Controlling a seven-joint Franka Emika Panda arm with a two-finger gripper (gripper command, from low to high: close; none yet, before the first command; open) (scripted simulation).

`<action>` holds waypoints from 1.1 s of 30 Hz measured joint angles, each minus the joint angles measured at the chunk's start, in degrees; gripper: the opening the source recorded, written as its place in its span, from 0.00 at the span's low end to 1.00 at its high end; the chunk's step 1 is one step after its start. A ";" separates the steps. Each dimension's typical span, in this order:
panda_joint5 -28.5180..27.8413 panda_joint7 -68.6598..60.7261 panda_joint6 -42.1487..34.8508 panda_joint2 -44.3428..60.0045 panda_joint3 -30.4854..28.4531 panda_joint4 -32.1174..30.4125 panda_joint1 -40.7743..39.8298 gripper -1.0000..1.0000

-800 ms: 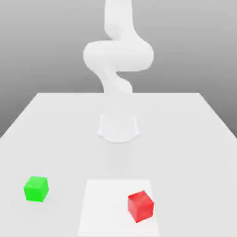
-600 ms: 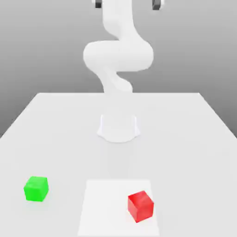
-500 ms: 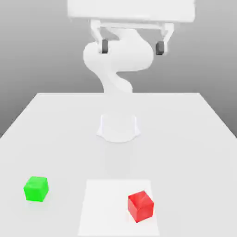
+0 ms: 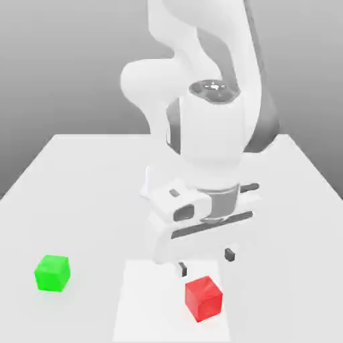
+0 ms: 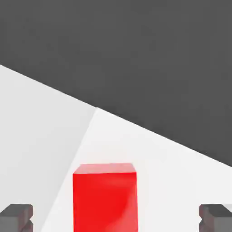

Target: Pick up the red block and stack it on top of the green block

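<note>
Fingers spread to full width, dark pads pointing down, nothing between them. They hang just above and slightly behind the small bright red matte cube, not touching it; in the hand view the red cube sits between the two pads, nearer one than the other. The red cube rests on a paler square patch of the white tabletop. The small bright green matte cube stands well apart, toward the exterior view's left.

Step in hand, by my reading: approach for the pick. Next move calls for centring over the red cube, descending to straddle it, then closing.
</note>
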 joint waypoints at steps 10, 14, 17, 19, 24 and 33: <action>-0.17 0.01 7.33 8.84 0.03 1.12 -0.02 0.00; -0.15 -0.03 2.63 3.31 0.16 0.28 -0.15 0.00; -0.06 0.49 -2.09 -2.25 -0.48 -0.56 -0.79 0.00; -0.07 3.29 -3.48 -3.94 -3.92 -0.84 -4.01 0.00; -0.32 11.72 -6.21 -7.30 -11.53 -1.42 -17.46 0.00; 5.76 14.44 0.51 -0.29 -11.83 -1.40 -29.48 0.00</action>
